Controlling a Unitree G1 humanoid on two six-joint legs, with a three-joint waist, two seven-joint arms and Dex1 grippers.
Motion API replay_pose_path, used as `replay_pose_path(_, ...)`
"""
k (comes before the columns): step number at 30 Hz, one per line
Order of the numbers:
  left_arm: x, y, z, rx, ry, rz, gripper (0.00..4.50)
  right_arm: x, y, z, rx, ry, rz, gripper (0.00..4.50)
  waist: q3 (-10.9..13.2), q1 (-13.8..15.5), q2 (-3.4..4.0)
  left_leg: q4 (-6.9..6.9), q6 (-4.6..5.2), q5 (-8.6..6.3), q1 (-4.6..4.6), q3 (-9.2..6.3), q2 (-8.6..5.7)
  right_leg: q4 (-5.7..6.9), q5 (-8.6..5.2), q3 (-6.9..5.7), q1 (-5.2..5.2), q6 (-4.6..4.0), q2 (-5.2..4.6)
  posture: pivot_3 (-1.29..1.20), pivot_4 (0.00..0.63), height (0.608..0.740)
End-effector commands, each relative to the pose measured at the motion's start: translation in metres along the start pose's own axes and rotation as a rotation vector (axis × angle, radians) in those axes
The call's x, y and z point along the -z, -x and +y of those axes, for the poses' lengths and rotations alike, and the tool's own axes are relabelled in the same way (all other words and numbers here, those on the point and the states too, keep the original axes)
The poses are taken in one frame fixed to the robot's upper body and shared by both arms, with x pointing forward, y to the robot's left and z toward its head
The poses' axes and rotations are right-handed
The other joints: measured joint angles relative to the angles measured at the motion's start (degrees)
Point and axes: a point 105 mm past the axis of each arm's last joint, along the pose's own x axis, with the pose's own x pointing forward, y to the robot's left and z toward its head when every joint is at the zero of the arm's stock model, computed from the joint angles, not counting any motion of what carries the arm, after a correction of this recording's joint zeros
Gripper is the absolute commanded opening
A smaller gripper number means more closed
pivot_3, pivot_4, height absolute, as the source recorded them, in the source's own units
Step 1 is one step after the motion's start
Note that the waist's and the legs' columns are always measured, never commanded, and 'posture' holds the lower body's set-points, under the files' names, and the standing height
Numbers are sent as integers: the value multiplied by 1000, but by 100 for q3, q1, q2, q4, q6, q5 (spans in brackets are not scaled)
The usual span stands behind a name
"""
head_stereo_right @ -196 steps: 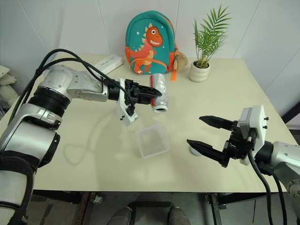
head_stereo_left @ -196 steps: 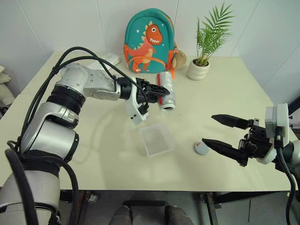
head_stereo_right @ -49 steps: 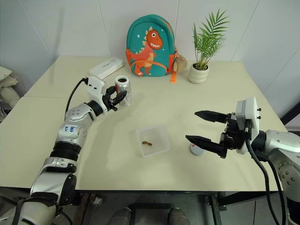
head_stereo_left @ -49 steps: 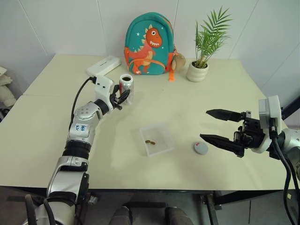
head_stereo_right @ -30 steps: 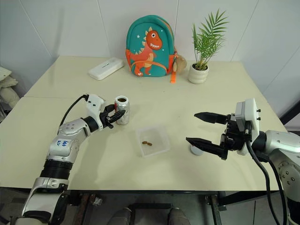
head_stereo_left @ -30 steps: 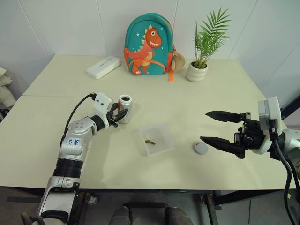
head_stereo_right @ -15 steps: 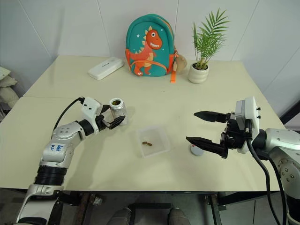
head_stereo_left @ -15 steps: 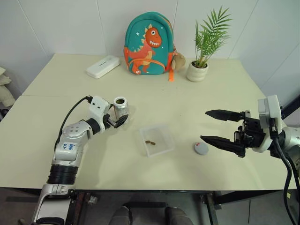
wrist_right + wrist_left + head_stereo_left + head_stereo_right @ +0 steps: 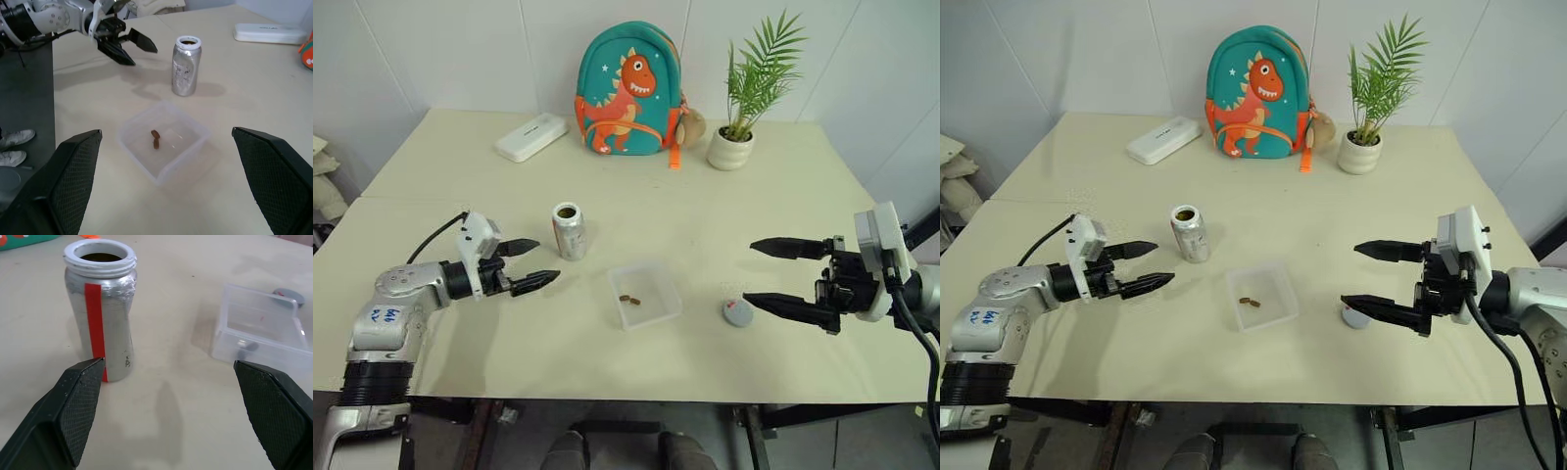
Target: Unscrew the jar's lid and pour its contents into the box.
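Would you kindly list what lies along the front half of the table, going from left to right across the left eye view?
left gripper → jar → box holding the contents → lid → right gripper

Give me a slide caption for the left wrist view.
Open silvery jar with red stripe standing beside clear plastic box.
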Motion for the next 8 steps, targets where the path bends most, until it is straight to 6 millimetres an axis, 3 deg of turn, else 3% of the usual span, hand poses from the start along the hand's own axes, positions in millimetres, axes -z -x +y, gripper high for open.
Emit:
replay_pose_path(1, -25, 19, 15, 6, -65, -58, 4494, -10, 17, -11, 65, 50, 2, 4500, 0, -5, 0, -2, 0, 0, 0, 7, 3, 0, 0, 3, -3, -1, 1, 0, 150, 740)
replay_pose_path(8, -24, 33, 23, 99, -97, -12, 4494, -11, 24, -11, 78, 59, 14, 4500, 0, -15, 0, -8, 1, -9, -4, 29, 9, 4, -7, 12, -17, -13, 2, 0, 150, 740)
